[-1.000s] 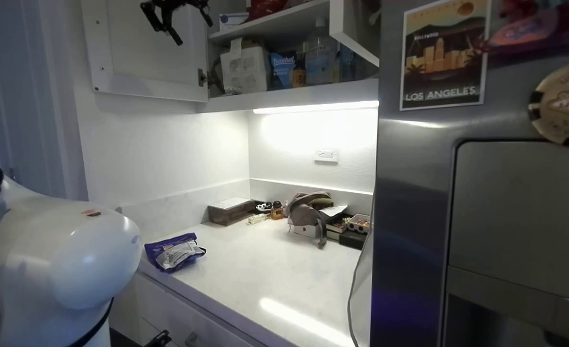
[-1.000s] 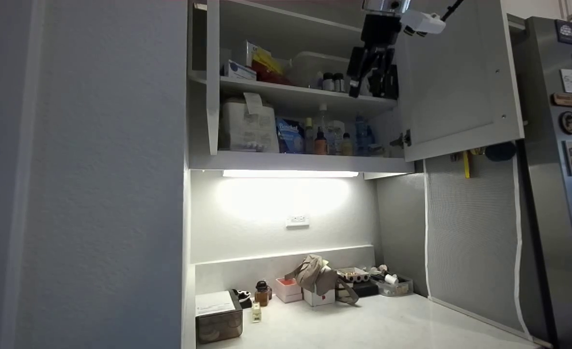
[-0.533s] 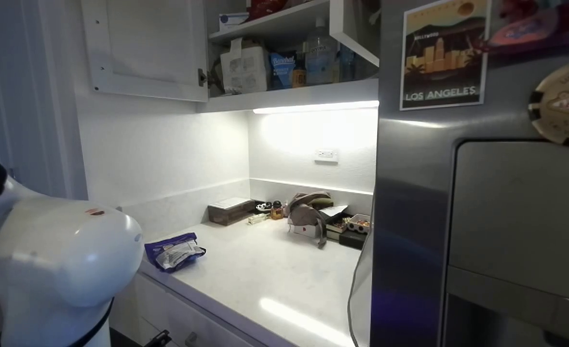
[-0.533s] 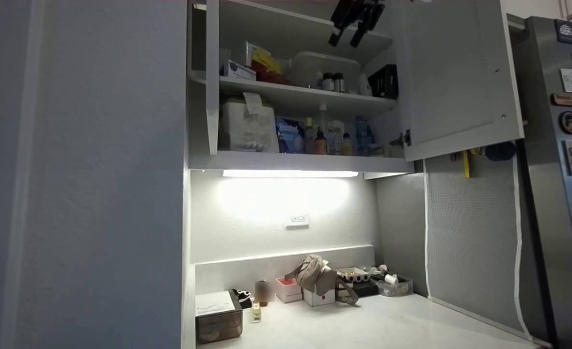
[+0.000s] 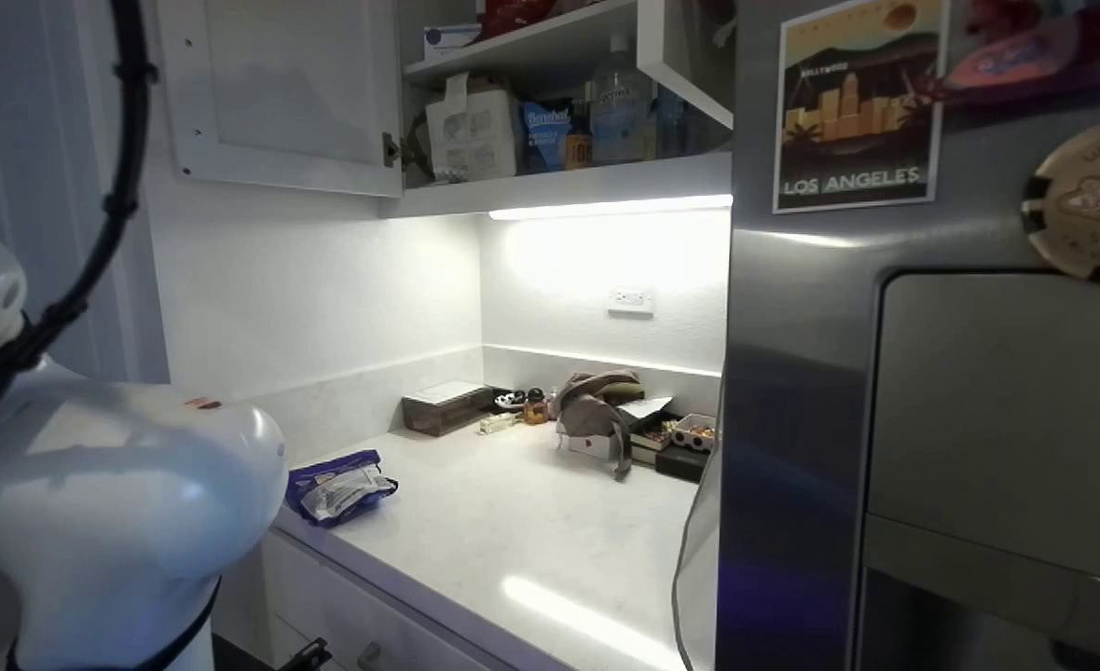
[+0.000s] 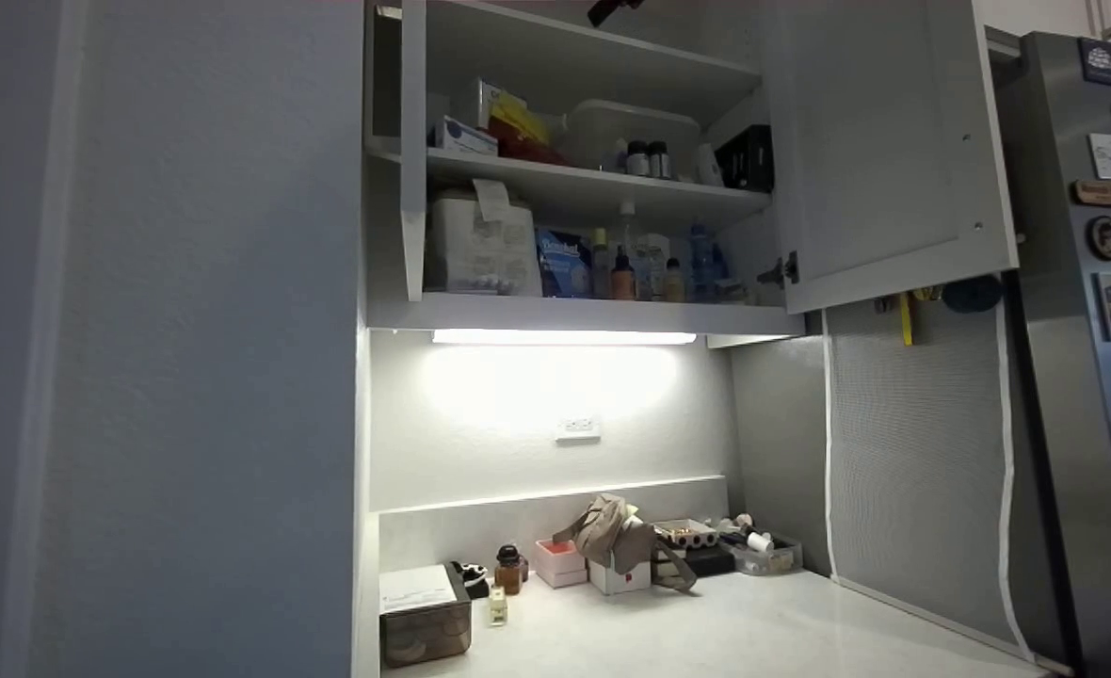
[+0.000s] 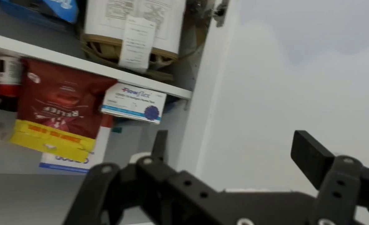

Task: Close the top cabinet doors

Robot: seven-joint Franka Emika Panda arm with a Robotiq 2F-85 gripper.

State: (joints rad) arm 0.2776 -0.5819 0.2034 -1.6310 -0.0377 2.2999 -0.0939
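In the wrist view, which is standing upside down, the fingers (image 7: 312, 157) are standing wide apart. One is pointing into the cupboard (image 7: 175, 131), the other toward the pale inner panel of the left door (image 7: 281, 93). That door's hinge side is running behind the gap between them; whether either finger is touching the panel, I cannot tell. A red pouch (image 7: 61, 101) and a small white box (image 7: 134, 103) are sitting on a shelf (image 7: 87, 66) farther back.

In an exterior view, the left door is hanging open at upper left, and the right door (image 5: 679, 48) is standing open beside the fridge (image 5: 797, 391). The robot arm (image 5: 121, 485) is filling the near left, its dark cable (image 5: 134, 121) running just left of the left door.

In an exterior view, the left door is showing nearly edge-on and the right door is standing open at right, a white bin (image 6: 482, 243) and bottles (image 6: 623, 281) sitting between them. A dark tip of the fingers is poking in at the top edge, between both doors.
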